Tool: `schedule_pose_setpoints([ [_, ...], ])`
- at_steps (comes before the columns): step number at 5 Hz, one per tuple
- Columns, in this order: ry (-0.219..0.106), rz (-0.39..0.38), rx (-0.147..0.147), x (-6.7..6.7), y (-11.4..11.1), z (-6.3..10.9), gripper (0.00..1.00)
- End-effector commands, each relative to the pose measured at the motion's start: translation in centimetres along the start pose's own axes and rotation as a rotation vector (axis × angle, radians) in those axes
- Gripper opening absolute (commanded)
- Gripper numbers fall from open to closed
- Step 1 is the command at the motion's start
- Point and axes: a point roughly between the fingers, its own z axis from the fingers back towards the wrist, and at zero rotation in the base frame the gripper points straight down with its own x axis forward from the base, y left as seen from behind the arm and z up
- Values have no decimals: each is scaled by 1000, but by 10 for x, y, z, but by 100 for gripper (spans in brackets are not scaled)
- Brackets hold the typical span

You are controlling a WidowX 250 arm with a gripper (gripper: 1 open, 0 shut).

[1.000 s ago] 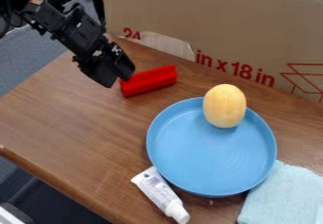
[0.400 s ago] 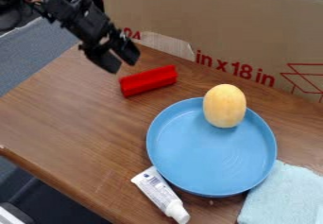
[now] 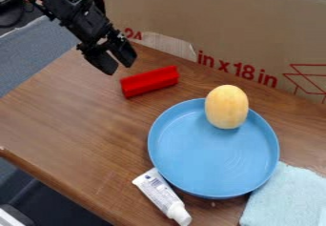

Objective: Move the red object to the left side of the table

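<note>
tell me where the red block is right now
In the camera view the red block lies flat on the table, left of centre, just below the cardboard box, up-left of the blue plate, with the open pincer beside it.

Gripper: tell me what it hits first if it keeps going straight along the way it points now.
Probably the red object: the open gripper points down and to the picture's right, toward its near end. Depth is unclear; it could meet the table just short.

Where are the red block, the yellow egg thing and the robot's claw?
red block (image 3: pixel 151 80), camera view, middle of its top face
yellow egg (image 3: pixel 227 107), camera view, its centre
claw (image 3: pixel 110 58), camera view, between its fingertips
</note>
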Motion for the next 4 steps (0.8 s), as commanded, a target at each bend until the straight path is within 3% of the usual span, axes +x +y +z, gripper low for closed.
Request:
schedule_pose_setpoints([
  [1, -33, -31, 41, 11, 3, 11, 100],
  [2, -14, -33, 44, 10, 6, 18, 100],
  [3, 16, -38, 38, -2, 16, 8, 100],
  [4, 53, -40, 33, 3, 23, 7, 100],
])
